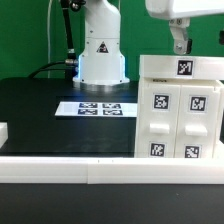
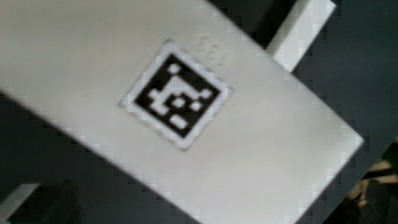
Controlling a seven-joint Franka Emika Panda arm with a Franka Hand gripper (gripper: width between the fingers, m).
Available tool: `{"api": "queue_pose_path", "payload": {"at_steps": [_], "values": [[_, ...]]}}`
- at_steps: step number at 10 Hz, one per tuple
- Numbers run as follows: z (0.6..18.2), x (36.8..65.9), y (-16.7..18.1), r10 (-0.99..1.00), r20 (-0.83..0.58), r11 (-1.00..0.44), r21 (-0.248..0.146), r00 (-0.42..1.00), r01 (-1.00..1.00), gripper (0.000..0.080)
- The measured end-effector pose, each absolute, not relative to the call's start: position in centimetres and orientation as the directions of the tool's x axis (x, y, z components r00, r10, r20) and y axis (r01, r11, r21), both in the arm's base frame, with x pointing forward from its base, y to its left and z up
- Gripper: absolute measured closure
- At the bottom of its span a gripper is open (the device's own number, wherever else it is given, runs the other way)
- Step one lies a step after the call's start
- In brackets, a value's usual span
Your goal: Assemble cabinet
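The cabinet (image 1: 180,112) is a large white boxy body standing upright at the exterior view's right, against the front wall. It has a tag on its top band and several tagged recessed front panels. My gripper (image 1: 179,47) hangs just above the cabinet's top edge, pointing down, with nothing seen in it. Its fingers are open. In the wrist view a flat white face of the cabinet (image 2: 267,165) fills the picture close up, with one square tag (image 2: 178,92) on it. The fingertips are not clearly seen there.
The marker board (image 1: 100,108) lies flat on the black table (image 1: 50,120) in front of the robot's white base (image 1: 100,55). A small white block (image 1: 3,131) sits at the exterior view's left edge. A low white wall (image 1: 90,172) runs along the table's front.
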State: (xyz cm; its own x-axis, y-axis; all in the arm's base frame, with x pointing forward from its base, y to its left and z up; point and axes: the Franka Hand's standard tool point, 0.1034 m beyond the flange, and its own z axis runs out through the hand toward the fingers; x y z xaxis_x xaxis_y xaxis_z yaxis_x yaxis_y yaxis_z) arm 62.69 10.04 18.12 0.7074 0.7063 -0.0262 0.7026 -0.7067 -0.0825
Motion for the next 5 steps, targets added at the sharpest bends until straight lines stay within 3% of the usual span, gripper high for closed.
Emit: {"api": "queue_pose_path", "payload": {"at_steps": [2, 5], "values": [[17.89, 63.07, 9.66, 0.844, 0.008, -0.535, -0.063, 0.536, 0.843, 0.0002], [17.08, 62.63, 9.07, 0.905, 0.020, -0.423, -0.049, 0.424, 0.905, 0.0002]]}}
